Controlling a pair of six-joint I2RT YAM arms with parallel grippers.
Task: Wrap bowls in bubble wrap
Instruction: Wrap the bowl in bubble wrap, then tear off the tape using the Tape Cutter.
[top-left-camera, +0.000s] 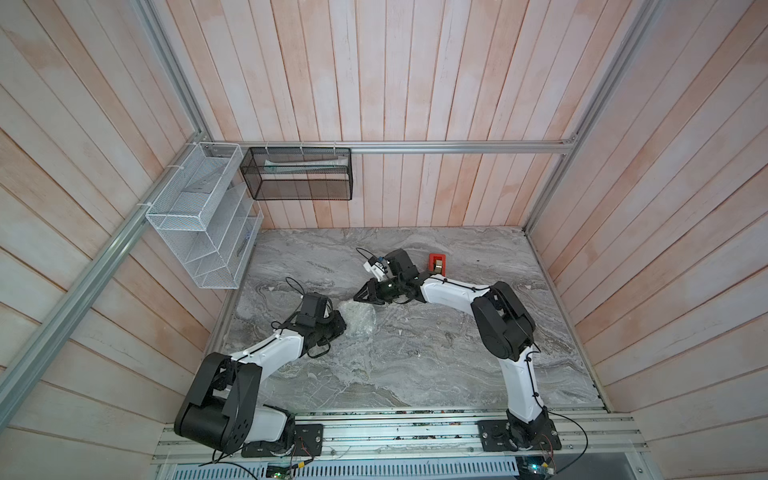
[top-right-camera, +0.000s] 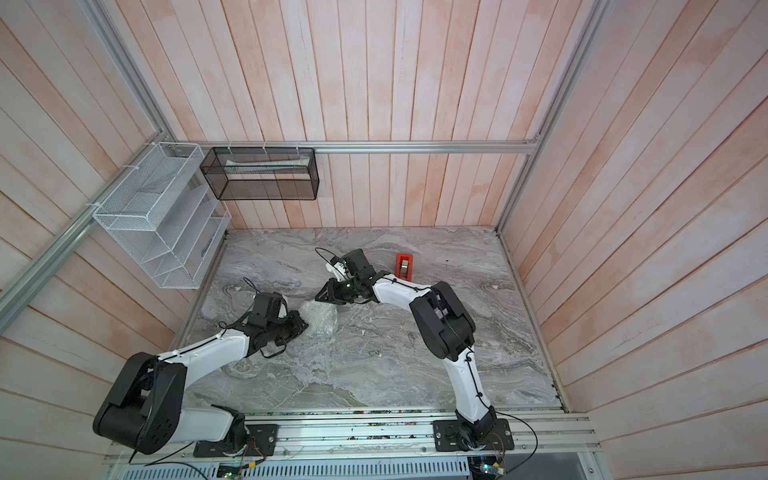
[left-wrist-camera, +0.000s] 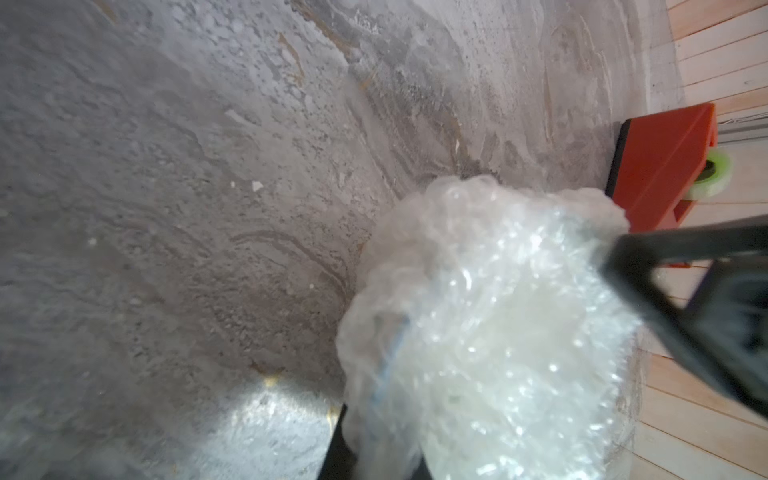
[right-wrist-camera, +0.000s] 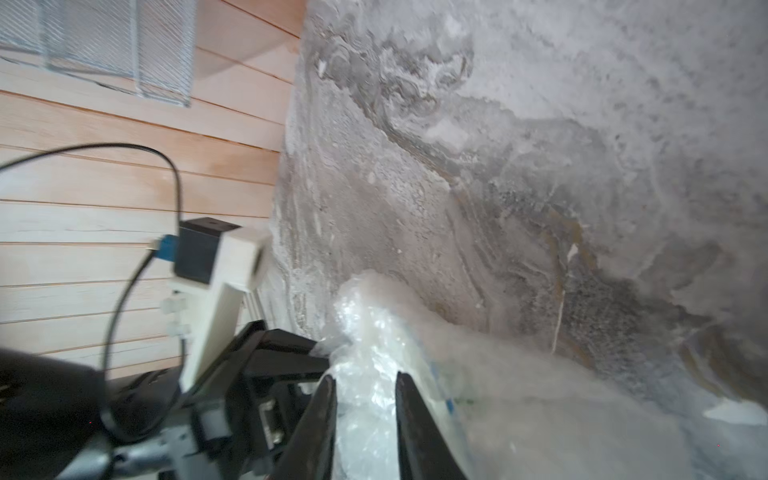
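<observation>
Nearest me, my left gripper (top-left-camera: 341, 326) is pressing together, pinching the whitish, crinkly bunched bubble wrap (top-left-camera: 360, 322), which is lying left of the grey marble tabletop's (top-left-camera: 415, 365) middle. A small round bowl (left-wrist-camera: 388, 357) is showing its bluish rim through it. Beyond, my right gripper (right-wrist-camera: 363, 380) is straddling a wrap ridge; I cannot tell whether it is squeezing.

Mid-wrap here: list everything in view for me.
bubble wrap: one, whitish clear, bunched on table between arms
bowl: one, bluish rim faintly visible, inside the wrap
tape dispenser: one, red, table's far side beyond right arm
wire rack: one, white, left wall
mesh basket: one, black, back rail
table: one, grey marble, underneath
left gripper: one, black, shut on wrap edge
right gripper: one, black, part open, straddling a wrap fold
</observation>
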